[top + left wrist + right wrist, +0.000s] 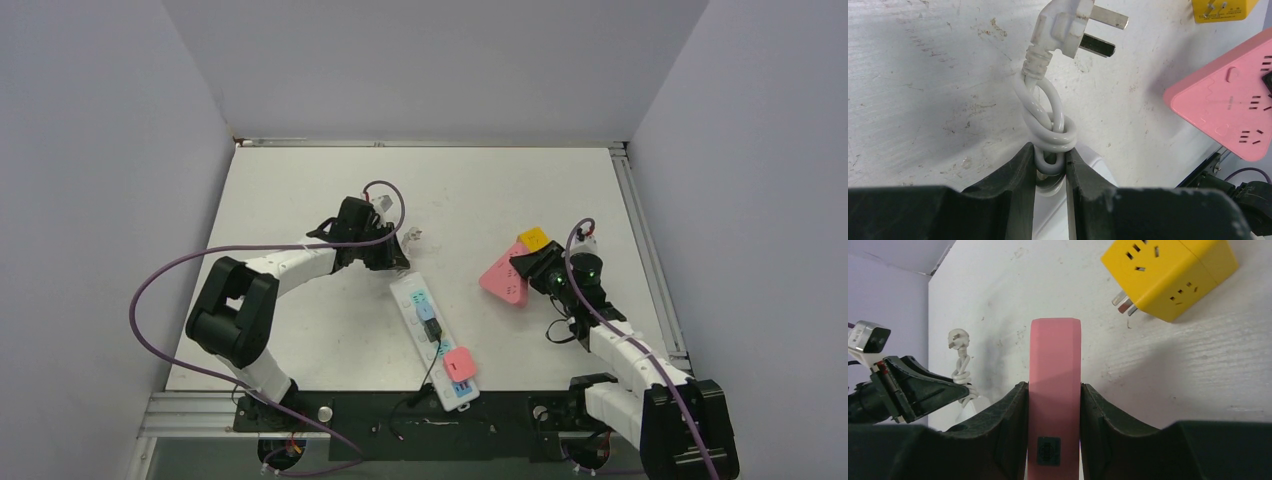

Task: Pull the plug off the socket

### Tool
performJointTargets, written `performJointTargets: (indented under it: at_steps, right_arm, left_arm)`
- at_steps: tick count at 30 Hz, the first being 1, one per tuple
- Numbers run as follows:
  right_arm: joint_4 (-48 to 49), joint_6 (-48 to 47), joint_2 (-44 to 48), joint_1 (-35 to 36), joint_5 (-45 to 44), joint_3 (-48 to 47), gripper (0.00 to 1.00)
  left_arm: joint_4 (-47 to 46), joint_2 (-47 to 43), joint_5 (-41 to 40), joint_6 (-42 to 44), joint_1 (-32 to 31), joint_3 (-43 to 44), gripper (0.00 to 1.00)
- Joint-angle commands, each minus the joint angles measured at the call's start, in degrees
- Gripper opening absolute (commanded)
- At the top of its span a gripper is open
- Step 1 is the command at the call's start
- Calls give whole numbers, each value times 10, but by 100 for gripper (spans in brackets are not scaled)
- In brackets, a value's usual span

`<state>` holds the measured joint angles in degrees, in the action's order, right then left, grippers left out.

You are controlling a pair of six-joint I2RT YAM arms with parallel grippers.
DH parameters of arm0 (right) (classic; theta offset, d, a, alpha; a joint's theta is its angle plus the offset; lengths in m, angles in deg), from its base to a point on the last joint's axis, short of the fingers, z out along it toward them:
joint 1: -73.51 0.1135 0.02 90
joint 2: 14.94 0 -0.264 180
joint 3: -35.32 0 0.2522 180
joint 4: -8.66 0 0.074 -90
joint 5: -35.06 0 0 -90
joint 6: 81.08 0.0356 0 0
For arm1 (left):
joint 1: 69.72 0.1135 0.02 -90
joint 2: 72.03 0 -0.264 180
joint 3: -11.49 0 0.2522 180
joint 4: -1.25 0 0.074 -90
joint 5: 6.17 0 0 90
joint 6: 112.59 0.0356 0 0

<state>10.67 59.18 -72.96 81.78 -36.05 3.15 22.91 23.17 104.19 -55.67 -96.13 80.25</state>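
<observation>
Socket (410,295) mid-table, black plug (430,332) still seated. Left gripper (1050,152) clamped on its white cord (1062,136), right gripper (1054,390) squeezing pink adapter (1055,350). Probably needs dropping that, then grabbing plug, pulling straight up.

**What Sits on the White Counter**

The counter (500,190) is white and flat, with small grey scuff marks. A long socket strip (418,300) lies near the middle, slanting down toward the front edge. A white cord (1060,136), tied in a knot, sits at the strip's far end. To the right a gripper holds up a pink triangle block (500,278). A yellow cube (533,238) sits just beside it.
</observation>
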Motion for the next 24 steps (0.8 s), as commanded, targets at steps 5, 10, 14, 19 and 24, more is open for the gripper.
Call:
performJointTargets:
  at_steps: [5,10,14,19,24]
  right_arm:
    - [87,-11,-12,-12,-32,27,19]
    - [80,-12,-23,-19,-48,37,32]
    - [68,-16,-26,-30,-53,39,56]
    - [58,-18,-13,-40,-48,37,75]
    - [22,-32,10,-45,-66,27,97]
  left_arm:
    - [-16,-25,24,15,3,33,0]
    - [-19,-22,30,11,3,34,0]
    - [-18,-22,30,12,3,34,0]
    - [-19,-26,26,12,3,34,0]
    - [-18,-29,24,12,3,34,0]
